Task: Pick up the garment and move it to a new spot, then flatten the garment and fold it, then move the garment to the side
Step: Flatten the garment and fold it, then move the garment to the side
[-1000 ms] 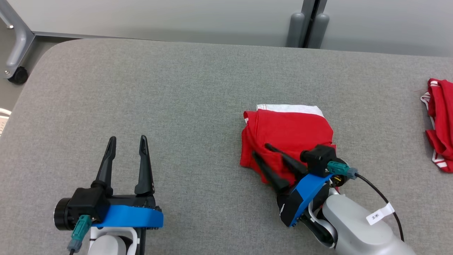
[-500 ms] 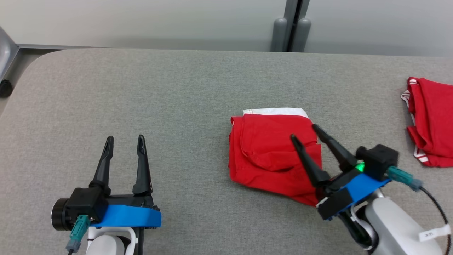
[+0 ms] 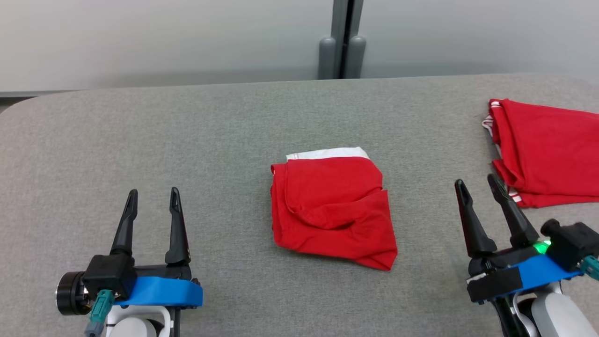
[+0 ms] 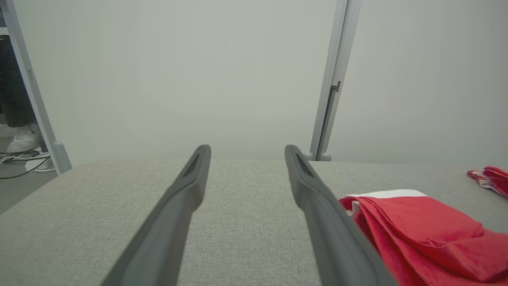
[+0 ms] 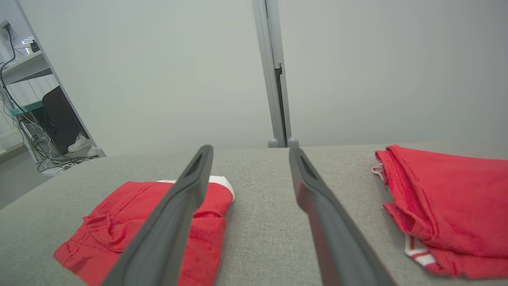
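Observation:
A folded red garment with a white band along its far edge lies in the middle of the grey table; it also shows at the lower right of the left wrist view and at the lower left of the right wrist view. My left gripper rests open at the lower left, well apart from the garment. At the lower right my right gripper is open and empty, off to the right of the garment, between it and a second red pile.
A second red garment with white trim lies at the table's right edge, close to my right fingertips. The grey table ends at a pale wall with a vertical grey post. Cables and furniture stand off to the left.
My right gripper has drawn back off the red garment to the right and up, leaving it lying folded. The head camera has shifted, so the whole scene slides left. The left gripper stays put.

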